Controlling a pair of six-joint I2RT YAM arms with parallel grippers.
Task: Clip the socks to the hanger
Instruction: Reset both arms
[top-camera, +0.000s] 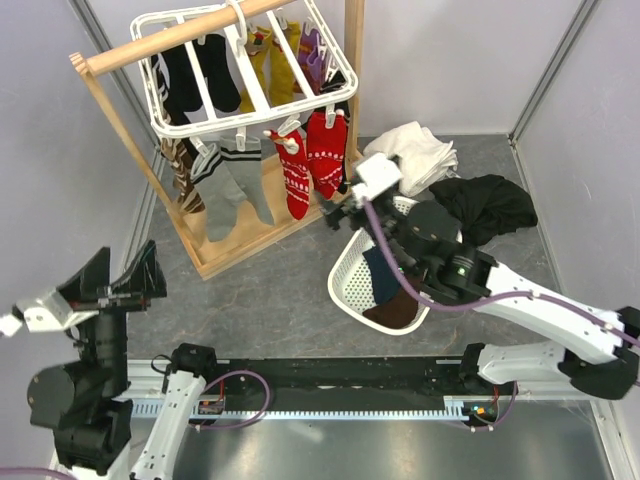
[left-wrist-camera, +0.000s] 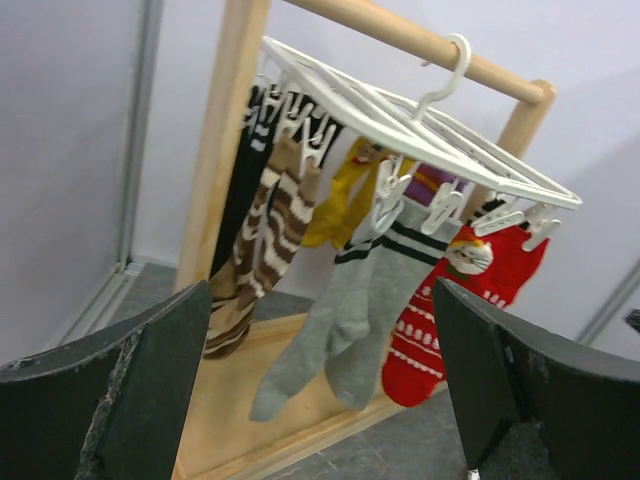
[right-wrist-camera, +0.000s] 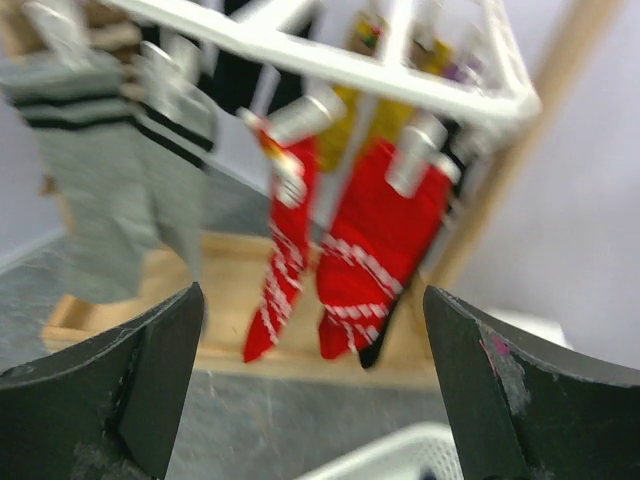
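the hanger (right-wrist-camera: 330, 62) is hanging by its hook from the wooden stand (top-camera: 200, 40) at the far left corner of the tabletop (top-camera: 280, 285), keeping its pegs (right-wrist-camera: 415, 150) reachable. 2 red socks (right-wrist-camera: 365, 250) and 2 grey socks (left-wrist-camera: 340, 320) are dangling cuff-up from pegs along its near rim, apparently all clipped. the left gripper (top-camera: 120, 278) and right gripper (right-wrist-camera: 312, 290) are each standing wide, holding nothing, clear of the socks.

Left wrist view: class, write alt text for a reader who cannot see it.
A white hanger hooks over a wooden rail; grey socks and red socks hang clipped beneath it, with brown socks, yellow socks and black socks alongside. The left hand stands open, its dark fingers in the bottom corners.
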